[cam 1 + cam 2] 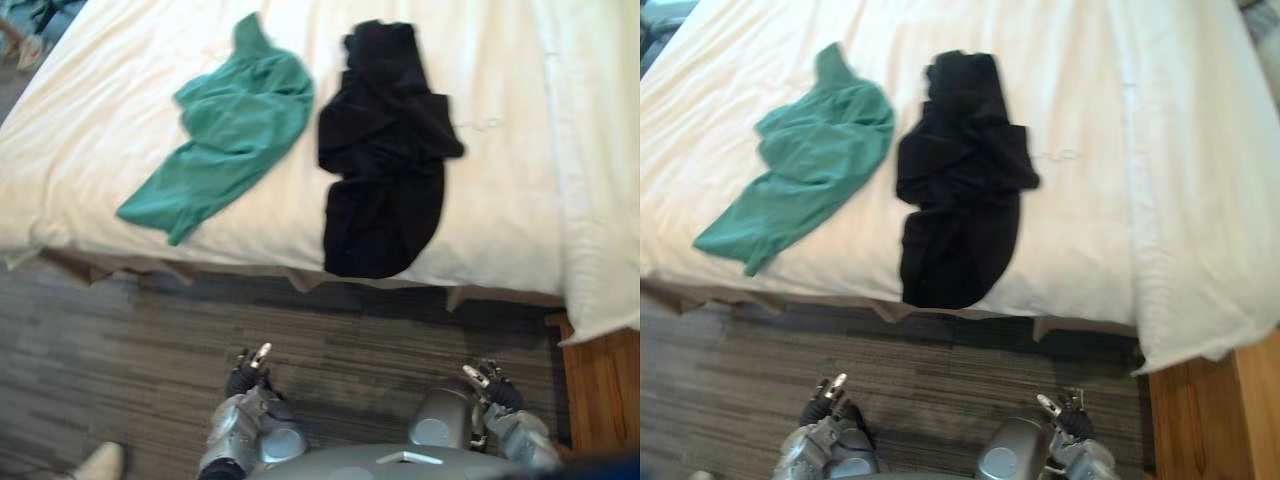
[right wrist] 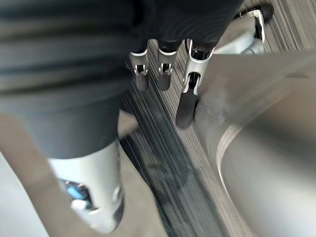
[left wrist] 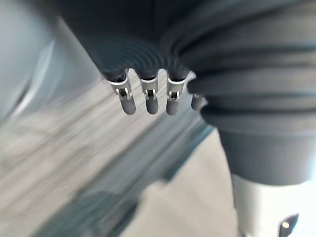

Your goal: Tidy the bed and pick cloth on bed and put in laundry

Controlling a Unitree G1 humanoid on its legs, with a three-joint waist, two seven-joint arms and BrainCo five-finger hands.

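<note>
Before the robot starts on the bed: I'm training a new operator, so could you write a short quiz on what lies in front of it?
1. Which lies further to the robot's right: A, the green cloth, or B, the black cloth?
2. True or false: the left hand and the right hand hold nothing.
3. Fill in: both cloths lie on the ___.
Key: 1 B; 2 true; 3 bed.
</note>
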